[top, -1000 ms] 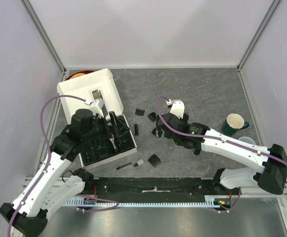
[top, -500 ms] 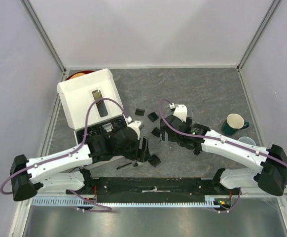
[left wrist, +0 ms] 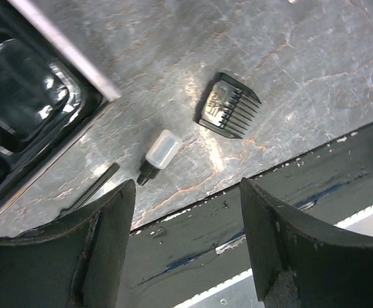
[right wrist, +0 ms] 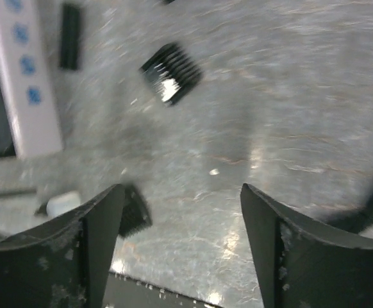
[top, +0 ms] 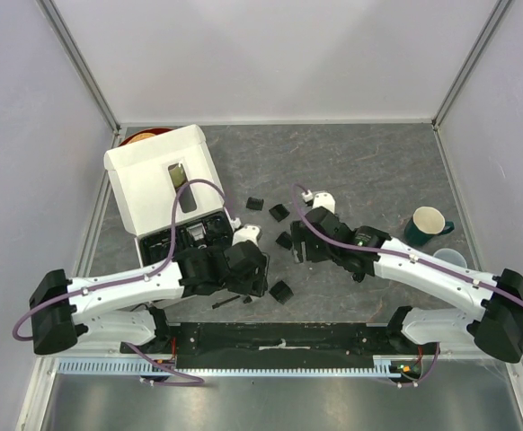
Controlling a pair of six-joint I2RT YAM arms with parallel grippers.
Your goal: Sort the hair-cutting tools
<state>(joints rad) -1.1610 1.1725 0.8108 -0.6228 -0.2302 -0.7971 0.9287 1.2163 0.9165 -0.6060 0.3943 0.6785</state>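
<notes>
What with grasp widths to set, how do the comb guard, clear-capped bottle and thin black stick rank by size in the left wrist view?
1. comb guard.
2. clear-capped bottle and thin black stick: unsure, the stick runs partly behind the left gripper.

White box [top: 140,180] open at left; green mug [top: 428,222] at right, clear cup [top: 450,259] just beside.

The counter [left wrist: 289,58] looks like grey veined stone, smooth with a soft sheen. The comb guard [left wrist: 228,113] is black ribbed plastic, mostly matt. The black tray [left wrist: 20,96] is glossy moulded plastic, and the white box [top: 149,175] looks like matt cardboard.
</notes>
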